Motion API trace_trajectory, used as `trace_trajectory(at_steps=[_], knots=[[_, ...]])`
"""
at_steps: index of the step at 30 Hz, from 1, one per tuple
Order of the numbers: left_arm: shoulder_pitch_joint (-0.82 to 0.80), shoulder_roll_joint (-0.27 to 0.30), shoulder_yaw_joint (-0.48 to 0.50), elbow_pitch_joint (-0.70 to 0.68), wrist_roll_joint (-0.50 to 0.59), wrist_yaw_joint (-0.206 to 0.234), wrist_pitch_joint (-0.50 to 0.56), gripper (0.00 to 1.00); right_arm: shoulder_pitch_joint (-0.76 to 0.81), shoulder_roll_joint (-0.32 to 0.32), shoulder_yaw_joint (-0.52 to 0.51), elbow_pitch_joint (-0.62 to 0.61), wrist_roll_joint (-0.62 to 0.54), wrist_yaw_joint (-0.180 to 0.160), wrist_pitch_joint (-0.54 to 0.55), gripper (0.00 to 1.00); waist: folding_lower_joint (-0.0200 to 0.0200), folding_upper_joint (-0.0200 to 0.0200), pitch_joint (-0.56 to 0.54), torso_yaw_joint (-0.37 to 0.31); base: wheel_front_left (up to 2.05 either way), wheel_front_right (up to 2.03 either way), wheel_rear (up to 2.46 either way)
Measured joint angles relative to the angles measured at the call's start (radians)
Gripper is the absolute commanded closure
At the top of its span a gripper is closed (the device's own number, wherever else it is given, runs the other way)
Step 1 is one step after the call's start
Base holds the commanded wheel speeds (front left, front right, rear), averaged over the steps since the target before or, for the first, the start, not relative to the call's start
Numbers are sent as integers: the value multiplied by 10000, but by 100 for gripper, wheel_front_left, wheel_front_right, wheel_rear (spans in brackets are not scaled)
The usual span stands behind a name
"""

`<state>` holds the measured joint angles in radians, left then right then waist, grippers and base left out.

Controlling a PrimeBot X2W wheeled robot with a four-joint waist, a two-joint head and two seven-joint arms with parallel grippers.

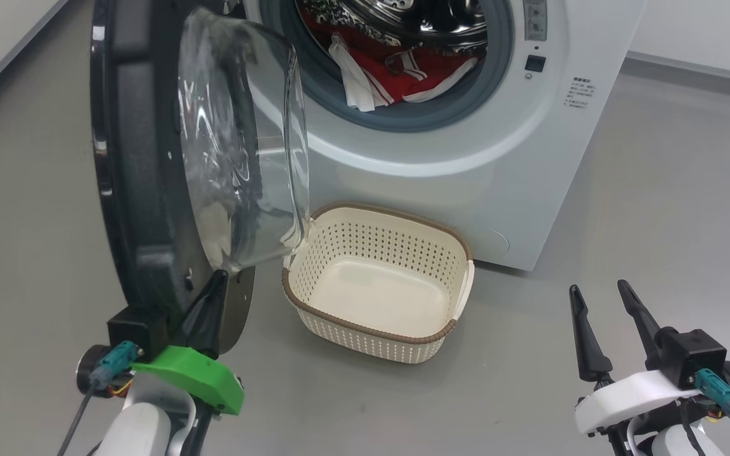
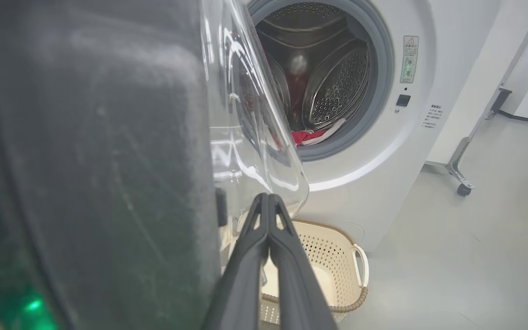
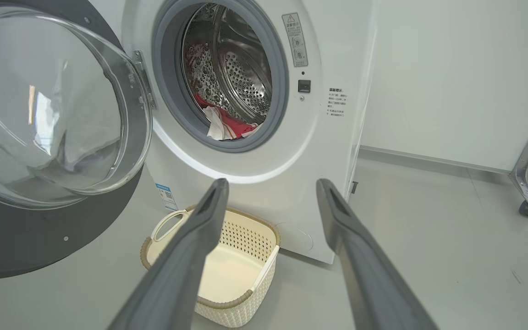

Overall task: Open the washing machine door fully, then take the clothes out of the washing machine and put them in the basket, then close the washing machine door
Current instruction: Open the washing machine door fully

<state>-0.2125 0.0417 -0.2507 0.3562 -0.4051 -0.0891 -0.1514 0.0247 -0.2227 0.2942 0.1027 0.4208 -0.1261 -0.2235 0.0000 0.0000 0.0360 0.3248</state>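
- Grey floor [image 1: 656, 221]; basket [image 1: 365, 332] before the washing machine [image 1: 441, 171], clothes [image 1: 403, 76] inside.
- Our left gripper [image 1: 218, 278], jaws pressed together, by the door [image 1: 143, 158].
- Our right gripper [image 1: 597, 286]: jaws spread.

A warning-triangle label [image 3: 295, 39] sits on the washing machine [image 3: 268, 183]; its small print is unreadable.
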Motion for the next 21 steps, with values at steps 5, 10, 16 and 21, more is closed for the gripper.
trace_trajectory(at_steps=[5, 10, 16, 21], knots=[[30, 165, 453, 33, -117, 151, -138, 100, -5, -15, 40, -67, -17, 0, 86, 0, 0, 0, 224, 127, 0, 0, 0], [36, 324, 945, 79, -489, 290, -276, 100, -26, -88, 75, -180, -121, 0, 245, 0, 0, 0, 499, 219, 0, 0, 0], [36, 527, 1695, 138, -838, 445, -449, 100, -86, -219, 90, -305, -280, 0, 433, 0, 0, 0, 867, 290, 0, 0, 0], [23, 725, 2408, 201, -1229, 665, -546, 100, -270, -357, 102, -474, -470, 0, 642, 0, 1, 0, 1264, 332, 0, 0, 0]])
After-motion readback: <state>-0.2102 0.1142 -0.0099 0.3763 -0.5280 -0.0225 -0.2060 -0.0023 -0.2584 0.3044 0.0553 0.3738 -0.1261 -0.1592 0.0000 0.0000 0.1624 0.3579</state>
